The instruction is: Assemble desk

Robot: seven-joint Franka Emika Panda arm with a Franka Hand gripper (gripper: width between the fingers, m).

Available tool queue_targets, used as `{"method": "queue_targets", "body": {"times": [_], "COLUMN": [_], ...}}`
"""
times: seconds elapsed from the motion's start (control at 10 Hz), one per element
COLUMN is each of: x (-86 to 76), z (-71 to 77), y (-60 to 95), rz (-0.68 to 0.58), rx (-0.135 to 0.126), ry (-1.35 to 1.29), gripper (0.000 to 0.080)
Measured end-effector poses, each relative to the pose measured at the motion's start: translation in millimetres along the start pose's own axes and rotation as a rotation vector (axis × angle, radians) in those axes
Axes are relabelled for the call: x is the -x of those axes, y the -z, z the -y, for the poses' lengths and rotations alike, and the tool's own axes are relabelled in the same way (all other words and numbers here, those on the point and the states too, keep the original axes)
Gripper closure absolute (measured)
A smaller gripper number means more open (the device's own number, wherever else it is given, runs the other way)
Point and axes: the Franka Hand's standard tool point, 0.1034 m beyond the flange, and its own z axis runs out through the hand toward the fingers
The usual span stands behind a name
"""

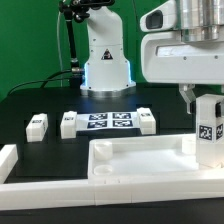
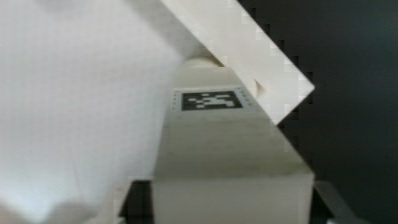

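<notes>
The black bench [image 1: 40, 100] fills the exterior view, with the white robot arm [image 1: 105, 55] standing on its base at twelve o'clock. At about five o'clock lies the desk's wide white plastic tray-like tabletop [image 1: 130, 146], raised rim upward; its recess shows only its own white floor. A long low white border bar [image 1: 60, 190] runs along six o'clock and turns up toward eight o'clock. At the centre lies the marker board [image 1: 108, 122], thin, flat and white.

Three white square block legs lie loose on the bench. One [image 1: 68, 123] is just beside the board at its nine o'clock end, and another [image 1: 146, 121] at its three o'clock end. The third [image 1: 37, 125] lies further out toward nine o'clock.

A fourth white tagged block leg [image 1: 208, 130] stands upright at three o'clock, at the tray's near right corner. I cannot tell whether it sits in the socket. The gripper [image 1: 202, 100] comes down onto it. In the wrist view the jaws press both sides of this leg [image 2: 217, 150], gripping it above its black-and-white tag [image 2: 214, 101].
</notes>
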Motion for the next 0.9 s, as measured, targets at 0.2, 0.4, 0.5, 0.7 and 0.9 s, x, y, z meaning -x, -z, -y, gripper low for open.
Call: {"method": "queue_targets", "body": {"times": [0.2, 0.4, 0.5, 0.7, 0.9], "x": [0.1, 4.2, 4.8, 11.0, 10.6], "z": [-1.2, -1.1, -0.9, 2.5, 1.8], "y": [-0.1, 0.3, -0.2, -0.5, -1.1], "rz": [0.031, 0.048, 0.049, 0.048, 0.048], "rx": [-0.011, -0.012, -0.011, -0.012, -0.009], "ry": [-0.24, -0.47, -0.535, -0.655, -0.618], "gripper": [0.0509, 0.0509, 0.0509, 0.0509, 0.0483]}}
